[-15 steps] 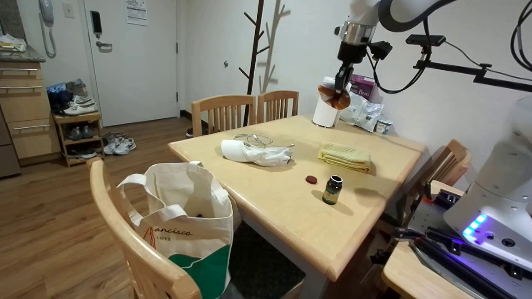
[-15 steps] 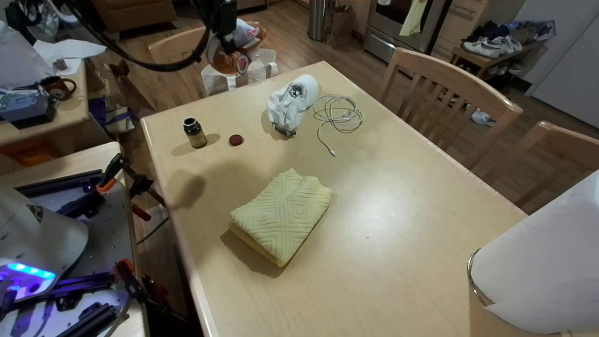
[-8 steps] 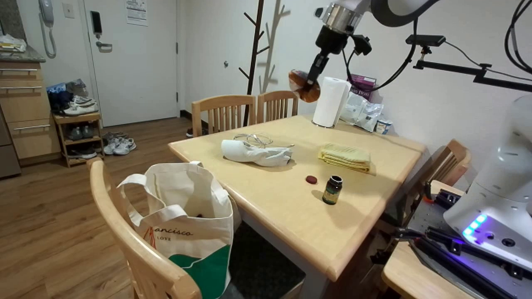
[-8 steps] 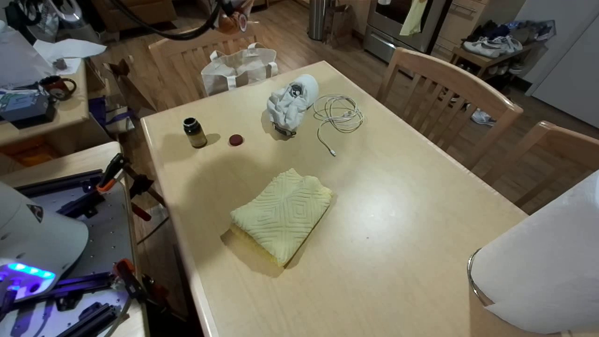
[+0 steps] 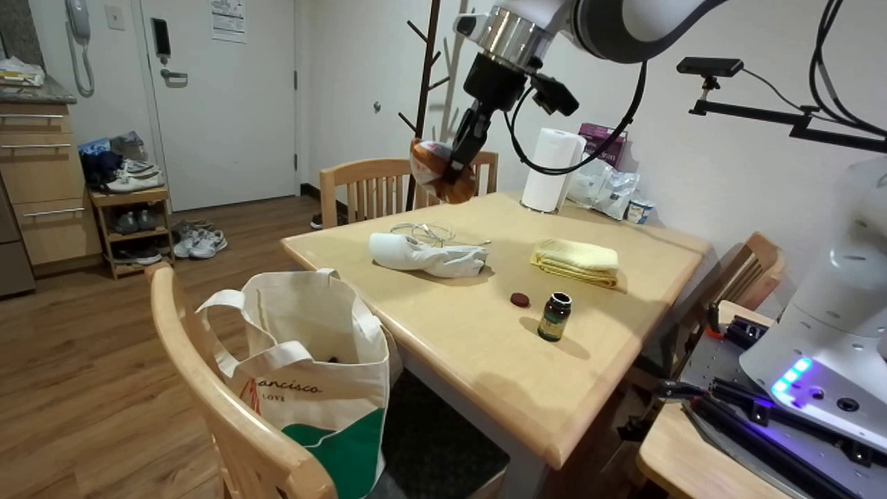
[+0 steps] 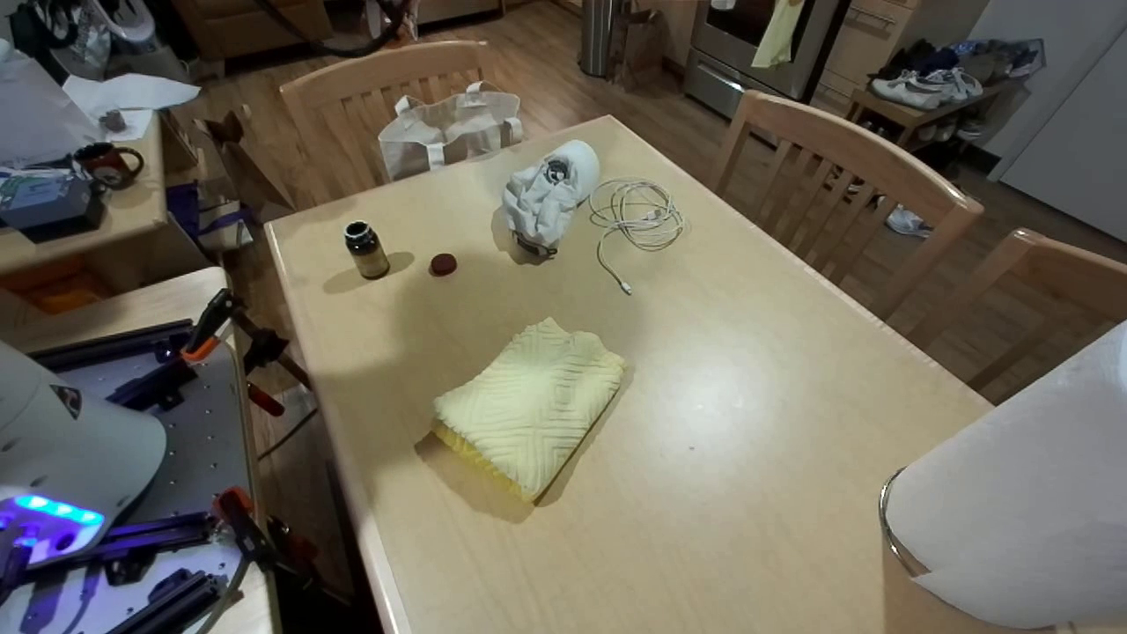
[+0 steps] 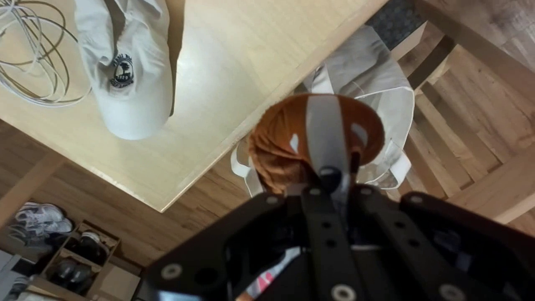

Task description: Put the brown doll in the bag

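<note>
Light falls from above on the desk [image 6: 775, 511], fairly bright in both exterior views. In an exterior view white glare spreads right of the desk's middle, a broad soft shadow dulls the stretch left of it, and the bottle [image 6: 368, 255] on the desk throws two faint shadows. Left of the desk, the robot base [image 6: 79, 440] glows blue-violet; at the desk's right end the paper roll [image 6: 1012, 511] looks stretched. Beyond the desk, in an exterior view, the coat rack [image 5: 426, 76] shadows the pale wall [image 5: 353, 83]. In the wrist view, glare washes out the desk beside the cap [image 7: 138, 104], and the jaws are murky and soft.
</note>
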